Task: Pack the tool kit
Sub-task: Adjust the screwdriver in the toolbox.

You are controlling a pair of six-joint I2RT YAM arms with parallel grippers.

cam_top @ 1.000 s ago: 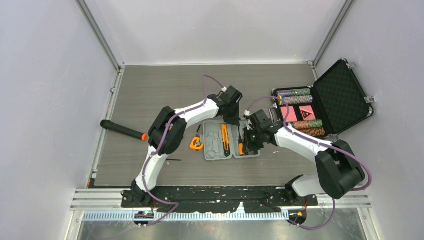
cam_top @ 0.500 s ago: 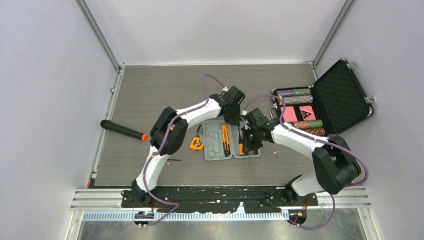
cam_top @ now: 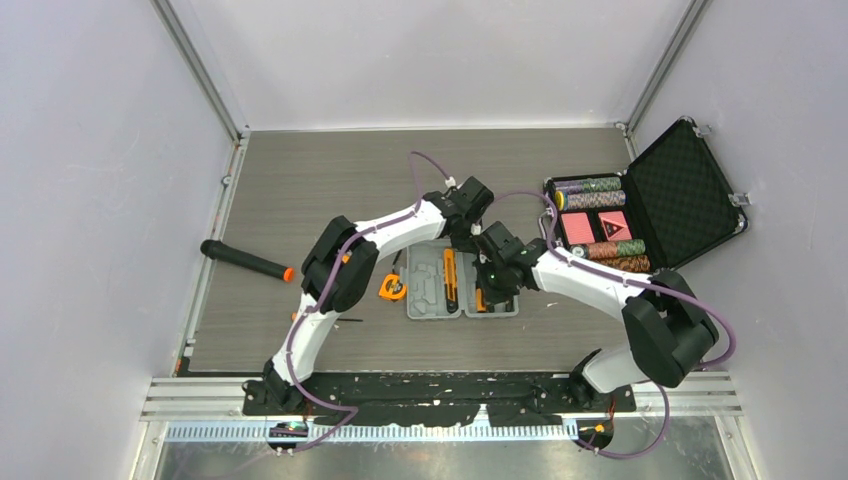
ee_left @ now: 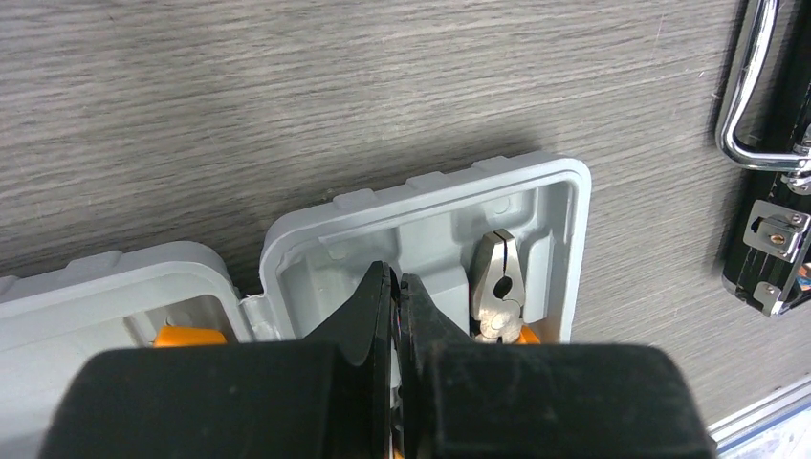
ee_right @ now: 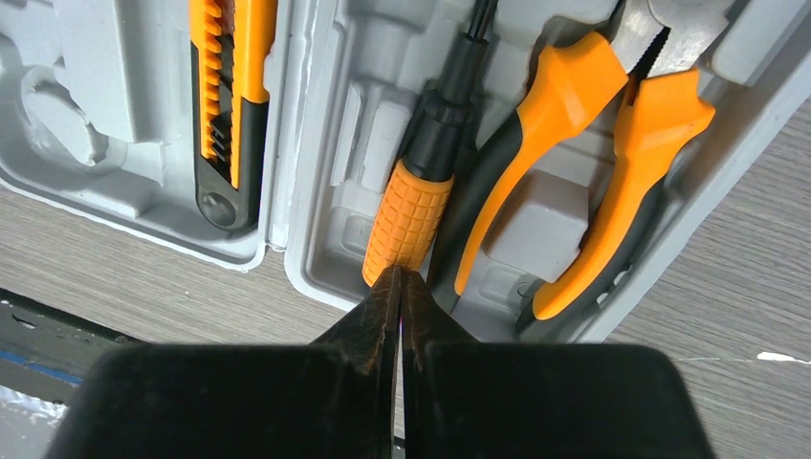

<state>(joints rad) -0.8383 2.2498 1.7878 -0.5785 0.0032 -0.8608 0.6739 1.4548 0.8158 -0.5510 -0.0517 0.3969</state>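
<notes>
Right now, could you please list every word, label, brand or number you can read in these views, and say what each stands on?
None can be read.
The red packs in the black case and the tape measure bear marks too small to make out.
The knife, screwdriver and pliers show no lettering.

Open grey case (cam_top: 427, 287) holds pliers (ee_right: 593, 143), screwdriver (ee_right: 411, 215), knife (ee_right: 230, 96); tape measure (cam_top: 393, 288) beside.

The right gripper (ee_right: 397, 280) has slid left over the case (cam_top: 428, 298) (jaws closed), and the left gripper (ee_left: 395, 279) seemingly edged right.
</notes>
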